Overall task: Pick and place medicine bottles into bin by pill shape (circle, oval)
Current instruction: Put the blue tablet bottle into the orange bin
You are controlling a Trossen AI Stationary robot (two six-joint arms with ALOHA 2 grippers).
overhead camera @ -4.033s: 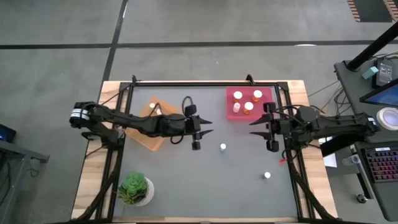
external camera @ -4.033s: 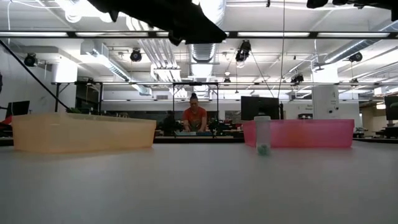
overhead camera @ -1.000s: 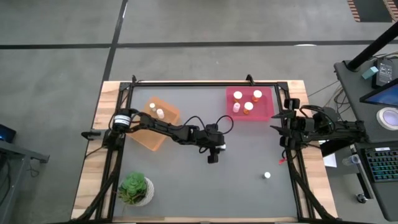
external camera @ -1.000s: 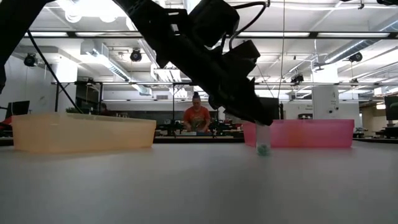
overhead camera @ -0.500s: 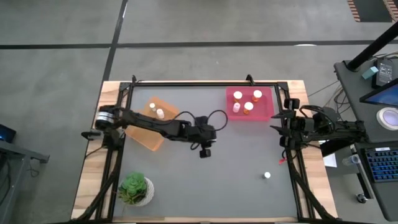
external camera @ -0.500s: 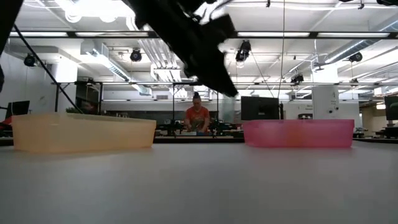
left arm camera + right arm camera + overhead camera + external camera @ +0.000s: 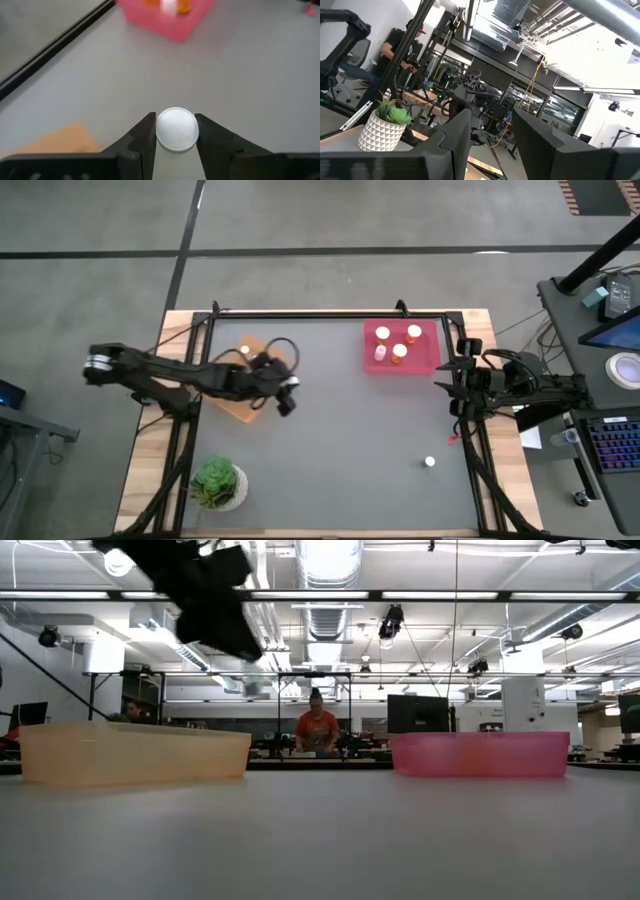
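Note:
My left gripper (image 7: 286, 393) is shut on a small white-capped medicine bottle (image 7: 176, 129), held above the table at the right edge of the orange bin (image 7: 247, 385). One white-capped bottle (image 7: 243, 350) shows in that bin, beside the arm. The pink bin (image 7: 430, 350) at the far right holds several bottles, some with orange bodies (image 7: 399, 352). One more white-capped bottle (image 7: 429, 462) stands on the table at the near right. My right gripper (image 7: 490, 145) is open and empty at the table's right edge (image 7: 462, 390). My left gripper pinches the bottle at its round white cap (image 7: 162, 131), one finger on each side. The wrist view looks down on the cap's top, and the cap hides the bottle's body. The bottle is lifted clear of the table.
A potted green plant (image 7: 218, 483) stands at the near left corner. A black frame rail (image 7: 330, 313) runs along the far edge. The grey mat (image 7: 350, 460) lies bare between the bins and the near right bottle. A person (image 7: 317, 730) sits in the room beyond.
My left gripper has shut on the bottle that stood at the middle of the table and lifted it clear. It has carried the bottle toward the table's left edge, up to the orange bin. My right arm has shifted a little.

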